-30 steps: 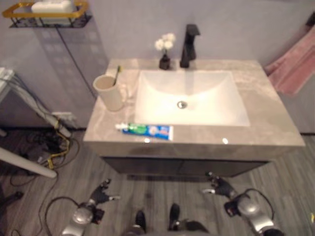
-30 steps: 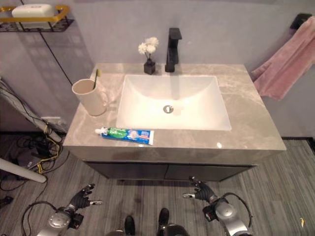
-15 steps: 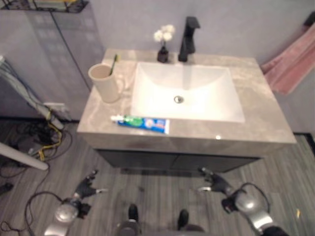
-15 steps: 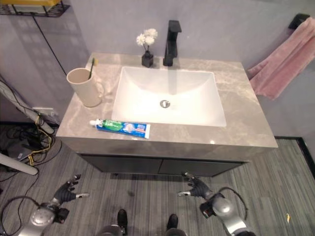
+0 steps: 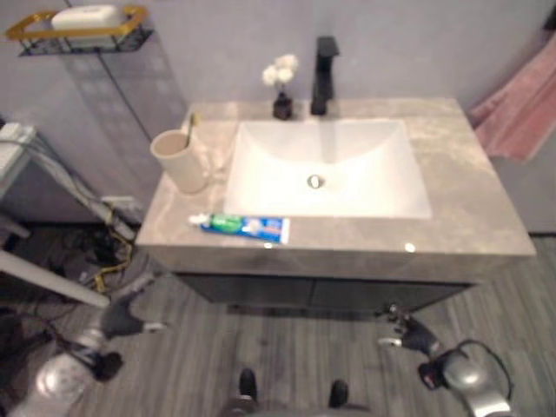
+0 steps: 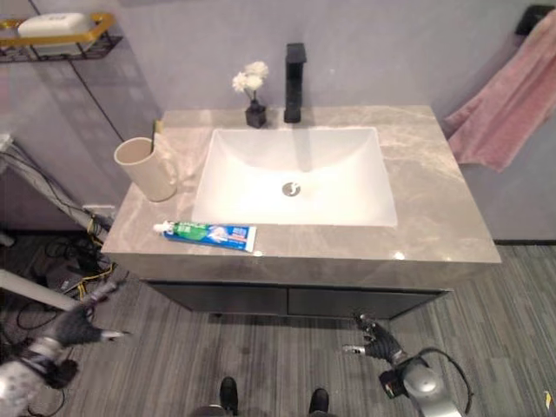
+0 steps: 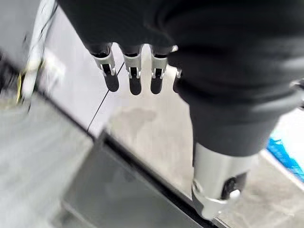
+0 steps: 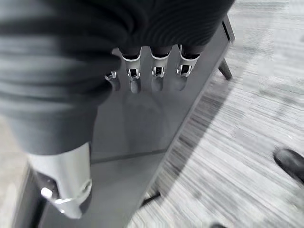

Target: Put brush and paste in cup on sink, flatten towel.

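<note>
The left hand [image 6: 76,328] hangs low in front of the counter's left end, over the floor, fingers straight and loosely spread, holding nothing. On the grey marble counter [image 6: 434,217], the beige cup with a handle [image 6: 142,168] stands near the left edge, and a toothbrush with a yellow-green handle [image 5: 189,127] already stands in it, so that part looks done. The blue, green and white toothpaste tube [image 6: 208,234] lies flat along the front edge, left of the middle and just in front of the white rectangular basin [image 6: 295,174]; it is not yet in the cup. The right hand [image 6: 380,342] hangs below the front edge toward the right, in front of the dark cabinet, fingers straight and apart, empty. The pink towel [image 6: 504,109] hangs bunched on the wall beyond the counter's right end, apparently not yet flattened.
</note>
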### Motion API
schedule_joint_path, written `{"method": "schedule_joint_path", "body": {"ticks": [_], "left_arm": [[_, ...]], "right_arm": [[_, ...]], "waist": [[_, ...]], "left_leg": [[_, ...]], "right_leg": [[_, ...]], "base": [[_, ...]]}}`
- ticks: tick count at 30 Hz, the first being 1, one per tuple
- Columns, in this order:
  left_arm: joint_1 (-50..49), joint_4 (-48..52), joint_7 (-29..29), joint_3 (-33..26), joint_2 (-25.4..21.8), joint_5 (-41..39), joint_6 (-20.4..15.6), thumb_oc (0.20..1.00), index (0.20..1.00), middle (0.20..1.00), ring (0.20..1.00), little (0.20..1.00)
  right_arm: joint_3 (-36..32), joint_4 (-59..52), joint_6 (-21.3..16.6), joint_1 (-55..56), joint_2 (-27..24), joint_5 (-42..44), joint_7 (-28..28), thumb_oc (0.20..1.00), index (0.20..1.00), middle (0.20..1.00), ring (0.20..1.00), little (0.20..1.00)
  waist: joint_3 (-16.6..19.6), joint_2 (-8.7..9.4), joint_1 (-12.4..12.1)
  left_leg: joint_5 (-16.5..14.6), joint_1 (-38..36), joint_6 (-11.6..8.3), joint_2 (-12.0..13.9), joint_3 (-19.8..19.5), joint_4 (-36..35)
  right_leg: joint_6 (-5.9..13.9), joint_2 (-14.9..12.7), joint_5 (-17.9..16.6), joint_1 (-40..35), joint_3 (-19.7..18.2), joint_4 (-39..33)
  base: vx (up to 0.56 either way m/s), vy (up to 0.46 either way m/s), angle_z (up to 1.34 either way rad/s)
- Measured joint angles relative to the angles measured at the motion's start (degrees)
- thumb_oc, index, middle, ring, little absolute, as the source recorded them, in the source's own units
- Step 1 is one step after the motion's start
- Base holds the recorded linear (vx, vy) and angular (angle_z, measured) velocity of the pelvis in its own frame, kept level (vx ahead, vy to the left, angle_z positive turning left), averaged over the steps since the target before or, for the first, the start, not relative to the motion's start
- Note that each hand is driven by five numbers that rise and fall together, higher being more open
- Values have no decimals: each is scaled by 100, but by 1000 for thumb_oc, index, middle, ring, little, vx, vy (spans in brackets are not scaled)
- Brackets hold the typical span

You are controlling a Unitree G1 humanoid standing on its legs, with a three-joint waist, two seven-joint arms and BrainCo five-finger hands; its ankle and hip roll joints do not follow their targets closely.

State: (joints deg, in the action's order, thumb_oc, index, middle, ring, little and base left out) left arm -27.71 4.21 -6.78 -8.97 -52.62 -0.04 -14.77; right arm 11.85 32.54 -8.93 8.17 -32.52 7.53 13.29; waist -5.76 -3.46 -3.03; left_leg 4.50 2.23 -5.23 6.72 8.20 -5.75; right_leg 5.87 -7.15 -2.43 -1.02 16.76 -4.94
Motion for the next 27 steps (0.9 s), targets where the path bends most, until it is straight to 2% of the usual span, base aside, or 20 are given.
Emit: {"method": "schedule_joint_path", "body": {"ticks": [8,12,14,19,27], "left_arm": [[32,634,-234,-787,-864,-479,-232,1000,1000,1000,1000,1000],[460,532,-237,-718,-1184,-746,-310,1000,1000,1000,1000,1000],[794,508,-237,-556,-1549,-747,-339,1000,1000,1000,1000,1000],[1094,369,-250,-392,-1539,-928,-411,1000,1000,1000,1000,1000],[1534,-53,-391,-16,-1563,-1154,-329,1000,1000,1000,1000,1000]], "right_arm": [[31,686,38,-81,241,268,196,1000,1000,1000,1000,1000],[32,675,41,-73,262,301,211,1000,1000,1000,1000,1000],[17,672,40,-34,312,553,250,1000,1000,1000,1000,1000],[-66,671,42,232,303,624,370,1000,1000,1000,1000,1000],[-231,726,48,329,381,873,373,1000,1000,1000,1000,1000]], "waist": [[46,38,-123],[48,37,-79],[60,38,-17],[86,16,117],[94,-1,281]], "left_leg": [[21,166,32,-172,-93,1],[22,164,34,-196,-90,2],[22,173,36,-195,-41,2],[15,158,38,-172,212,3],[-6,65,39,-152,540,-6]], "right_leg": [[101,-175,-46,107,67,1],[122,-197,-59,112,55,1],[139,-199,-74,162,-5,1],[146,-190,-122,301,-233,1],[120,-183,-214,430,-577,-38]], "base": [[-3,57,7],[1,16,0],[15,21,-12],[20,15,-27],[6,-2,-22]]}}
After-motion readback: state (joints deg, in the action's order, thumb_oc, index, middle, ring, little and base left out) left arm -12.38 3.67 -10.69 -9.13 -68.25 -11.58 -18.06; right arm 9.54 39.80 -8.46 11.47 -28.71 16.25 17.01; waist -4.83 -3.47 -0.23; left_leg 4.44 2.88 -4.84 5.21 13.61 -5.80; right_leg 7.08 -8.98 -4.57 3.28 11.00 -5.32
